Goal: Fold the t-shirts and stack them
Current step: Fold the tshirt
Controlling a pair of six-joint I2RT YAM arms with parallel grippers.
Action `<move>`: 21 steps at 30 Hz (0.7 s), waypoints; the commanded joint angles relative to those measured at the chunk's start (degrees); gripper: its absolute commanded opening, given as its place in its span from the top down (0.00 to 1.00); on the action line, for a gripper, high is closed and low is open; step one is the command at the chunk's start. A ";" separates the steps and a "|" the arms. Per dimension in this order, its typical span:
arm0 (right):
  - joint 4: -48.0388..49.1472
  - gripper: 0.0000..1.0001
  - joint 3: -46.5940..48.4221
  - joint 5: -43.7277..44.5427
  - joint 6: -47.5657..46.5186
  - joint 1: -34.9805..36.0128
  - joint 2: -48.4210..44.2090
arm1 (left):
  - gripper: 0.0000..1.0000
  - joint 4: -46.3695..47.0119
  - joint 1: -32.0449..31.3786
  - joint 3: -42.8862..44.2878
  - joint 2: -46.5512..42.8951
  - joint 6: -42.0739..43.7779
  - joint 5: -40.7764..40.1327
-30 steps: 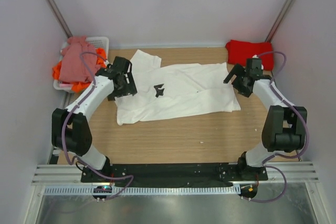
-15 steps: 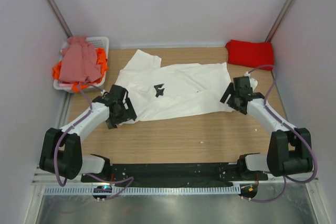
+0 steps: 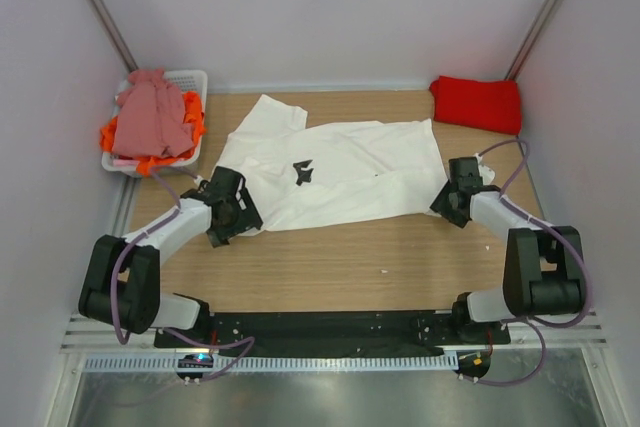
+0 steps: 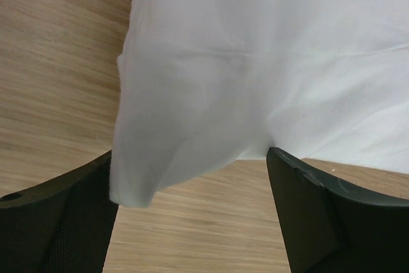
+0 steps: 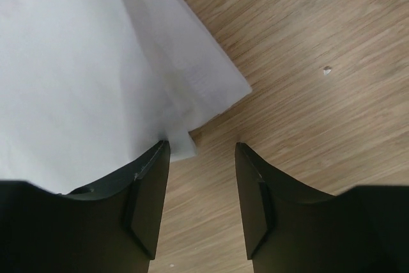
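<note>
My left fingers (image 3: 236, 215) stand wide apart and hold nothing. One near corner of the large white cloth t-shirt with a small black chest print (image 3: 350, 172) lies between them on the wooden tabletop (image 3: 340, 262). My right fingers (image 3: 449, 205) are about half open and empty, with the shirt's other near corner just beside one fingertip. A bright red cloth t-shirt (image 3: 476, 104) lies well beyond them.

The table (image 3: 330, 267) is viewed from above and behind; both wrist views are held close over the white shirt's (image 3: 340, 172) near corners, also seen overhead.
</note>
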 commanded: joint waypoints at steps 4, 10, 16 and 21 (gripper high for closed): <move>5.13 0.55 0.44 -1.55 -1.54 -1.73 2.41 | 0.16 4.85 0.91 0.27 2.22 0.19 -0.04; 6.98 0.60 0.00 -3.22 -1.63 -1.73 3.55 | 0.43 5.91 1.00 1.33 3.81 0.72 -0.74; 8.21 0.78 -0.17 -5.33 -2.16 -1.73 3.29 | 0.75 7.14 1.00 1.94 5.39 1.51 -0.04; 8.91 0.99 -0.09 -6.39 -2.42 -1.73 4.43 | 1.00 7.84 0.91 2.12 4.60 2.39 1.19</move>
